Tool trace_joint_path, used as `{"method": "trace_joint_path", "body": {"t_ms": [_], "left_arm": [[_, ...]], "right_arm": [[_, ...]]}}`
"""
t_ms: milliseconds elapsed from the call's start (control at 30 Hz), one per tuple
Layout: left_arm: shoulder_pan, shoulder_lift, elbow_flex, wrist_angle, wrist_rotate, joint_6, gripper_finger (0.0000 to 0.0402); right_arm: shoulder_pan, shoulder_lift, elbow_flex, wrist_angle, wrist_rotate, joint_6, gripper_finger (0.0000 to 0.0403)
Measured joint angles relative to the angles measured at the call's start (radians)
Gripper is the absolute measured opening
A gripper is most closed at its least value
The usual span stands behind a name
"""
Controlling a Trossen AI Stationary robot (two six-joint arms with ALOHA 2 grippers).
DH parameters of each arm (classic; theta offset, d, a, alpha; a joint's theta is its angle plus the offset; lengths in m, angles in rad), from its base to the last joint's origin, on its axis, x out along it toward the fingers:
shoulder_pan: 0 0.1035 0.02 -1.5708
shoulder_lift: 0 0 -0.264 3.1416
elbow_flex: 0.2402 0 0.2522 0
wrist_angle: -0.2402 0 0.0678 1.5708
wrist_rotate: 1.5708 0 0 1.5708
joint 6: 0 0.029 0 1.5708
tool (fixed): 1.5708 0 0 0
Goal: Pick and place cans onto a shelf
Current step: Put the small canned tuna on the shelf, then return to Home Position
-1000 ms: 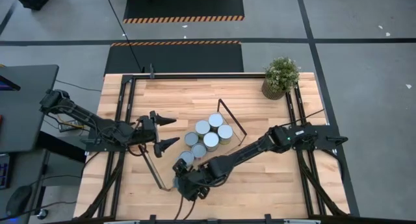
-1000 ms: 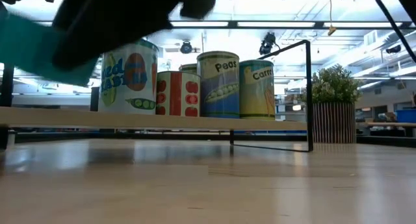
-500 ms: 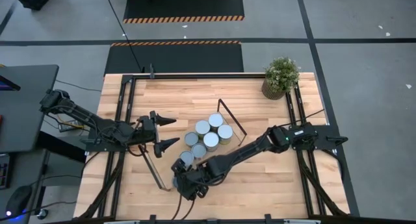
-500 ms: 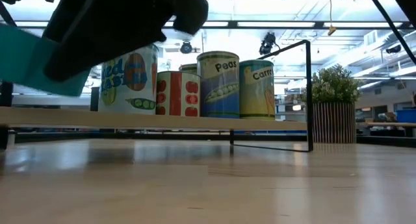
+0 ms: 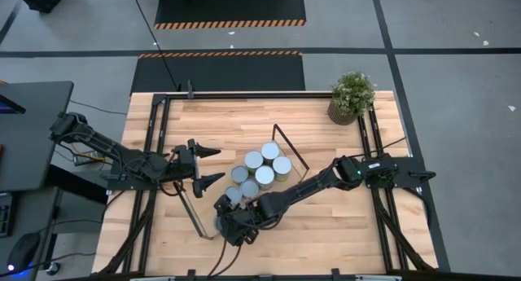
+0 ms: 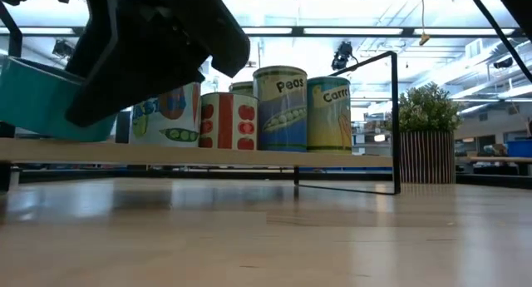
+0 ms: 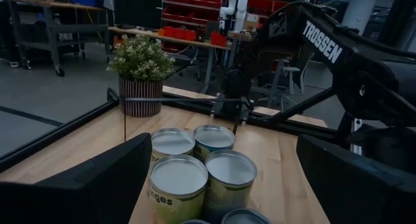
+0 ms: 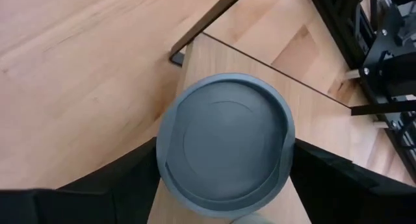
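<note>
Several cans [image 5: 262, 170] with silver-grey tops stand close together on the light-wood shelf [image 6: 249, 157]; they also show in the left wrist view [image 7: 201, 165]. My right gripper [image 5: 230, 224] is shut on a teal can [image 6: 46, 100] over the shelf's near-left end [image 8: 208, 58]. The can's grey round top [image 8: 224, 143] faces the wrist camera. Its bottom is at the height of the board's top; whether it rests there I cannot tell. My left gripper [image 5: 210, 166] is open and empty, level, just left of the cans. My right gripper pinches the teal can by its round side wall just under the top rim [image 8: 164, 165], one finger [image 8: 123, 182] on each side. The fingers come from above, pointing down. The can is slightly tilted over the shelf's near-left end.
A potted plant [image 5: 352, 96] stands at the table's far right corner. The shelf's black loop frames rise at its far-right end [image 5: 291, 151] and near-left end [image 5: 194, 214]. Bare tabletop lies near the front edge [image 6: 266, 237] and far left [image 5: 212, 118].
My right gripper has gone down with the teal can toward the shelf's near-left end, and the can has turned nearer to upright. In the low view the can has dropped until its bottom is level with the board's top.
</note>
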Motion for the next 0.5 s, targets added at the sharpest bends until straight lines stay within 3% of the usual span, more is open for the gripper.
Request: {"method": "trace_joint_path", "body": {"t_ms": [267, 500], "left_arm": [[0.0, 0.0, 0.0, 0.0, 0.0, 0.0, 0.0389], [0.0, 0.0, 0.0, 0.0, 0.0, 0.0, 0.0389]], "right_arm": [[0.011, 0.0, -0.003, 0.018, 0.063, -0.006, 0.0358], [0.021, 0.0, -0.003, 0.051, 0.156, -0.009, 0.0361]]}}
